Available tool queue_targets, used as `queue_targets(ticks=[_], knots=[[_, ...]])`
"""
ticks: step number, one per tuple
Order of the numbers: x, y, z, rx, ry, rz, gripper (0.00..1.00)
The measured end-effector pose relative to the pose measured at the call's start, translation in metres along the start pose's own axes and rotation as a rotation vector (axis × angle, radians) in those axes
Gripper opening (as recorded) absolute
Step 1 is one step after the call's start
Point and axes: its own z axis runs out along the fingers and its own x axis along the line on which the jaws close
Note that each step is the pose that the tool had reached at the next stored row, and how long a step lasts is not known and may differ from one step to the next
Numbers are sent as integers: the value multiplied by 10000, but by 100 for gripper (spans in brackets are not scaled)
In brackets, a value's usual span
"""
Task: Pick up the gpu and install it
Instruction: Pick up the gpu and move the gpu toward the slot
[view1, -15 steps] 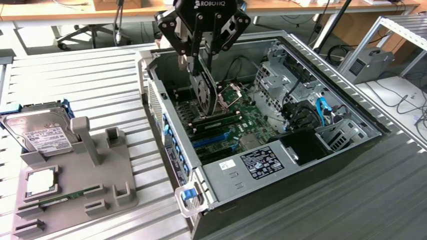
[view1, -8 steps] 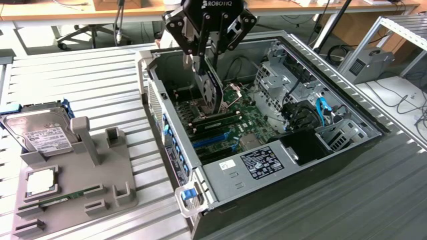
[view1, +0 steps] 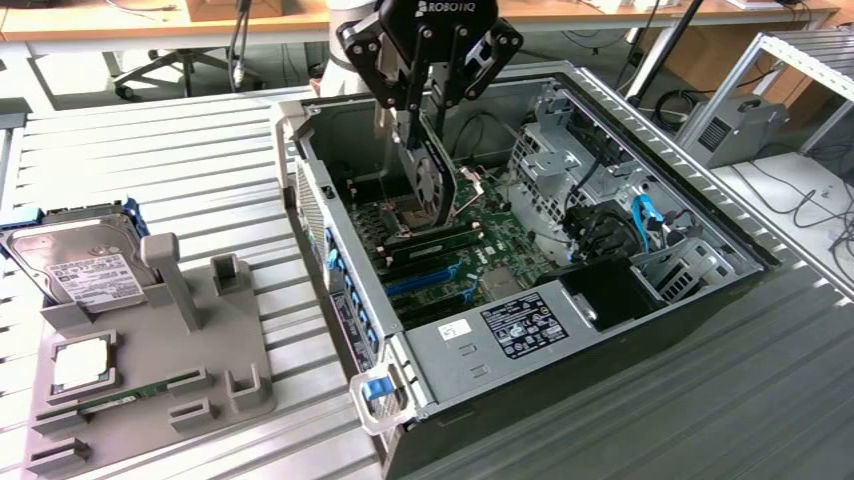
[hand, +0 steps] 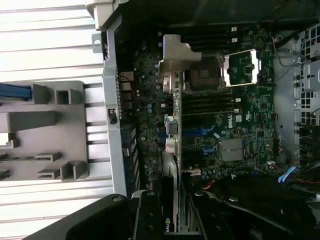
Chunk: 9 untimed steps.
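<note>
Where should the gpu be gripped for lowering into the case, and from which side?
By its upper long edge, from straight above. The gpu stands on edge over the motherboard, flat faces sideways, lower edge free; the gripper pinches it that way.

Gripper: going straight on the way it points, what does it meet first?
The gripper points down into the open computer case, gripping the gpu; the card's lower edge would likely meet the motherboard first. Which slot, depth leaves unclear.

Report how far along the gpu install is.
Done: the gpu is picked up, clamped edge-down in the gripper. In hand: it hangs inside the open case above the motherboard. Left: it looks unseated; the blue slots are bare.
</note>
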Motion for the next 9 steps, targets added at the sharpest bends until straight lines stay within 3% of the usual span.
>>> queue_targets(ticks=[9], knots=[[-100,8,5,25,-2,0,26]])
